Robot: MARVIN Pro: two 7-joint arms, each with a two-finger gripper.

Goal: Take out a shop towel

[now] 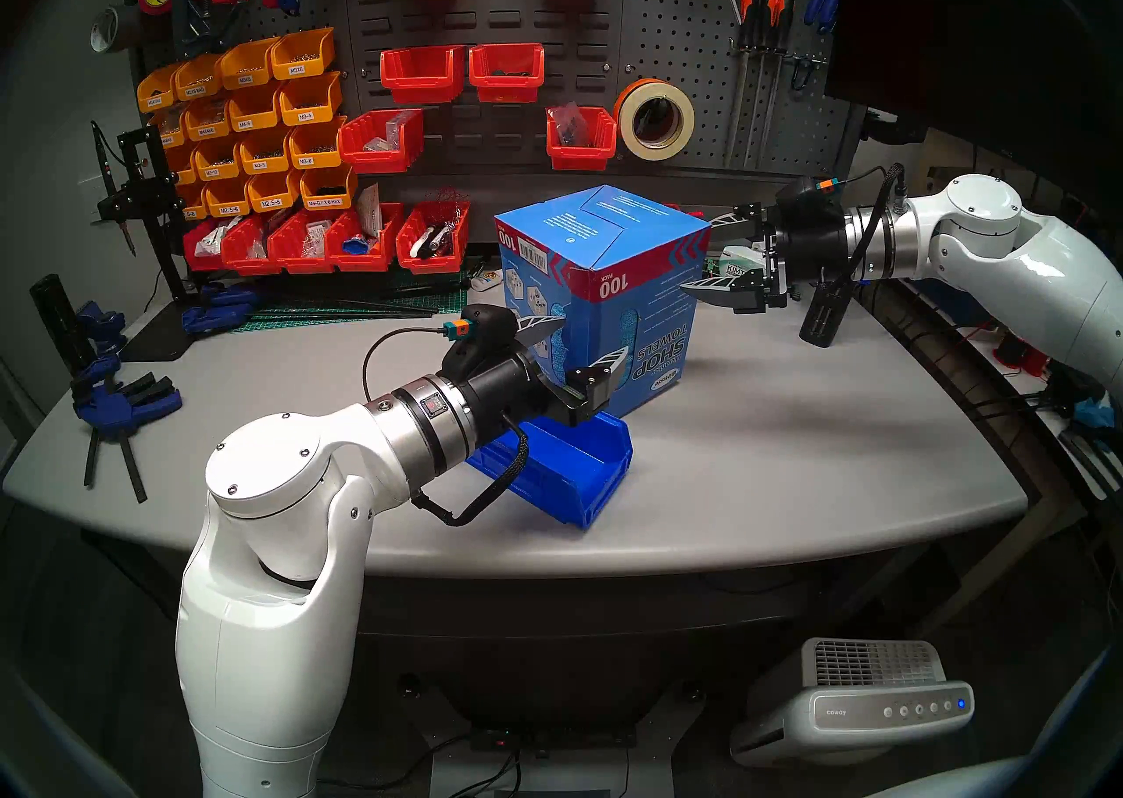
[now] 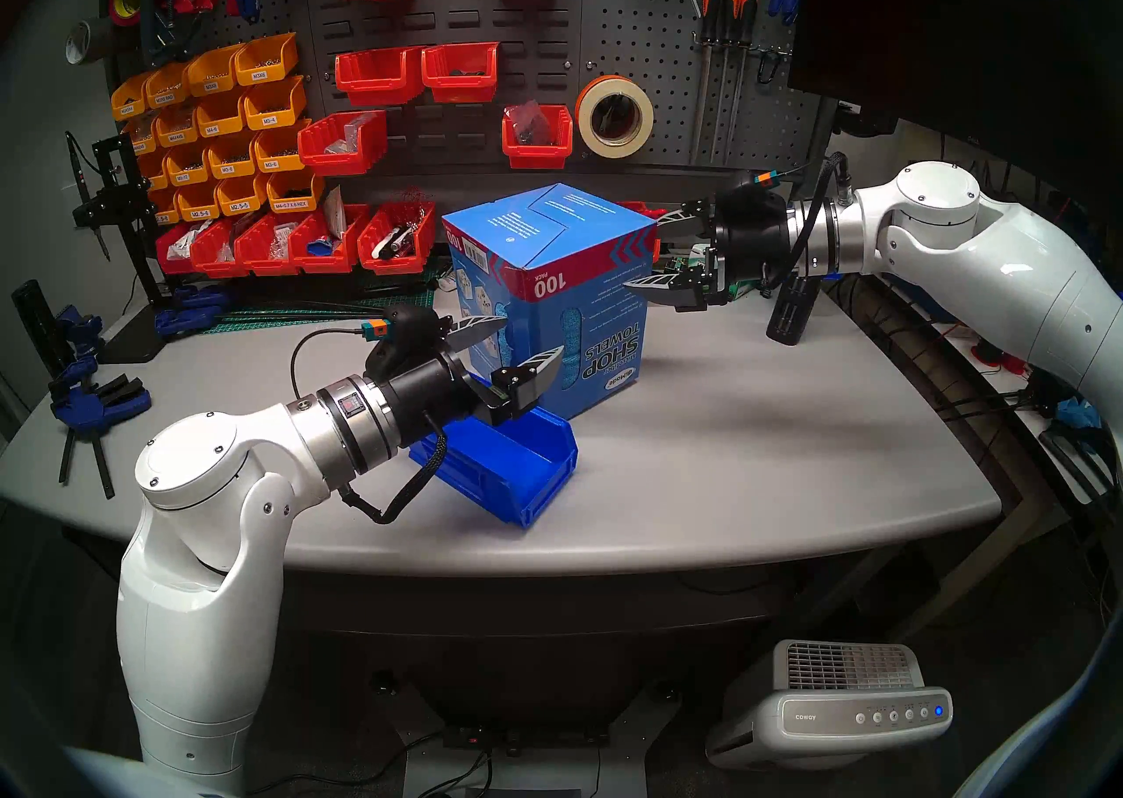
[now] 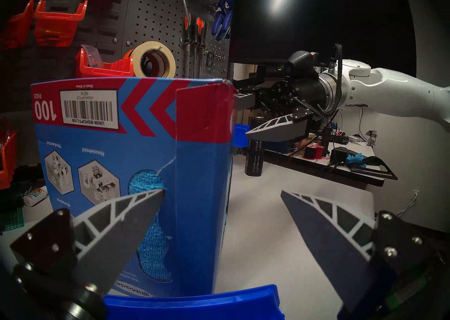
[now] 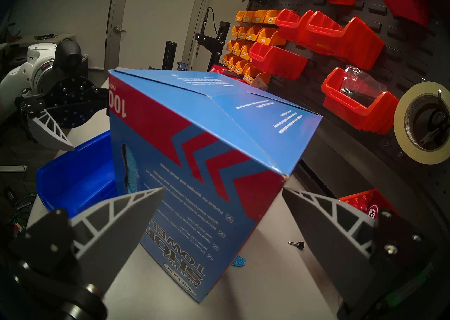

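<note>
1. Straddling a corner of the blue carton (image 1: 598, 298), the left gripper (image 3: 221, 205) has its jaws spread wide and holds nothing; one finger (image 3: 126, 217) sits at the oval cutout where the shop towel (image 3: 148, 183) shows, the other hangs clear of the carton's other face.
2. Closing from here would likely pinch cardboard, not cloth, and crush that corner.
3. Pulling the floppy towel could drag or tip the light carton, since the right gripper (image 1: 708, 259), also wide open and empty, only flanks its upper far corner.
4. Tearing the cutout's edge is possible if several towels bunch.
</note>
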